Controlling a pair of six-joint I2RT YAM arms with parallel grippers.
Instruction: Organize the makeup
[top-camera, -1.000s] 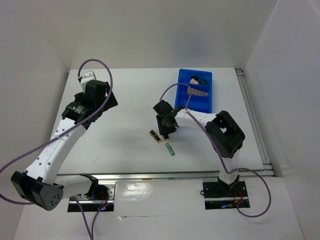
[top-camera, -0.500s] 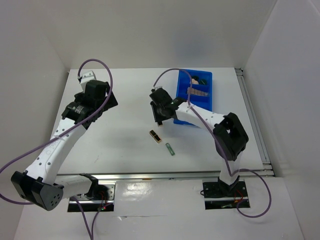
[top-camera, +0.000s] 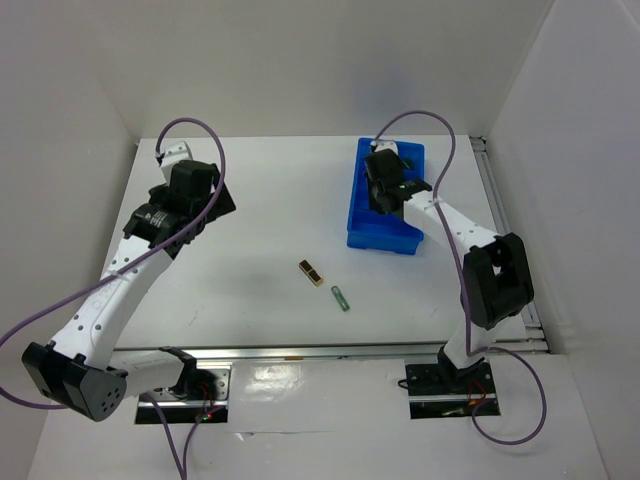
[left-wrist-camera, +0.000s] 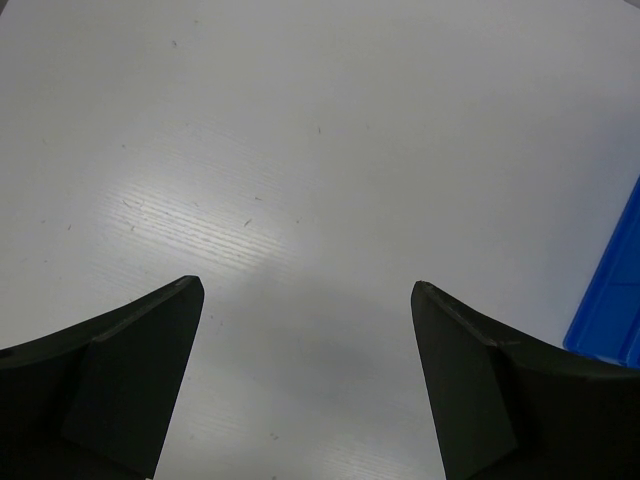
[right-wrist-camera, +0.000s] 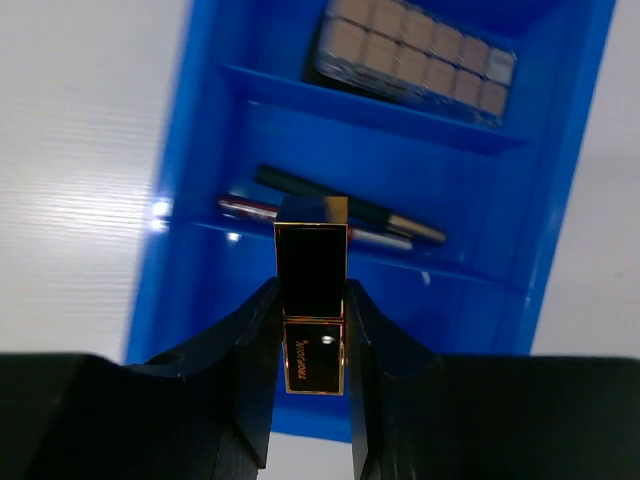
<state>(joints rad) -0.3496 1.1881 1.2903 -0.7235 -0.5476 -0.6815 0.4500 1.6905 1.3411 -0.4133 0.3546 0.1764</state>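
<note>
right gripper: you're pinching a black-gold lipstick over the blue bin
left gripper: you're holding it spread wide, left of the bin

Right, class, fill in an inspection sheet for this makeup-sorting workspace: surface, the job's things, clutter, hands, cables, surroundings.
Surface: white table, faint marks in the left wrist view.
Job's things: held lipstick is above the blue bin; second lipstick and green tube lie on the table; tan palette and slim pencils sit in separate bin compartments.
Clutter: nothing seen.
Hands: right hand shut on the held lipstick; left hand open, empty, over the table.
Cables: purple cables loop above both arms, clear of the items.
Surroundings: white walls; metal rail along the table's right edge.
</note>
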